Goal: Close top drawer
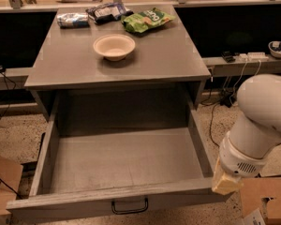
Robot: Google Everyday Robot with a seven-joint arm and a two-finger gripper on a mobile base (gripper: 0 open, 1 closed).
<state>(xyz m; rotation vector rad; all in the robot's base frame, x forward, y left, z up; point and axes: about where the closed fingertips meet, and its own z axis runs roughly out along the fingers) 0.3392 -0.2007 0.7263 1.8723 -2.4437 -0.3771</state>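
The top drawer (pixel 122 161) is a wide, deep grey wooden drawer, pulled far out of the cabinet and empty inside. A small dark metal handle (pixel 129 206) sits in the middle of its front, at the bottom of the view. My white arm (pixel 260 121) comes in from the right. My gripper (pixel 226 184) shows as a yellowish end piece right at the drawer's front right corner. The two lower drawers are out of view.
On the cabinet top (pixel 61 64) stand a beige bowl (pixel 114 46), a green snack bag (pixel 146 19), a dark bag (pixel 105 11) and a silvery packet (pixel 72 18). Cardboard boxes lie on the floor at left (pixel 2 182) and right (pixel 267 198). Cables run along the floor at right (pixel 215 111).
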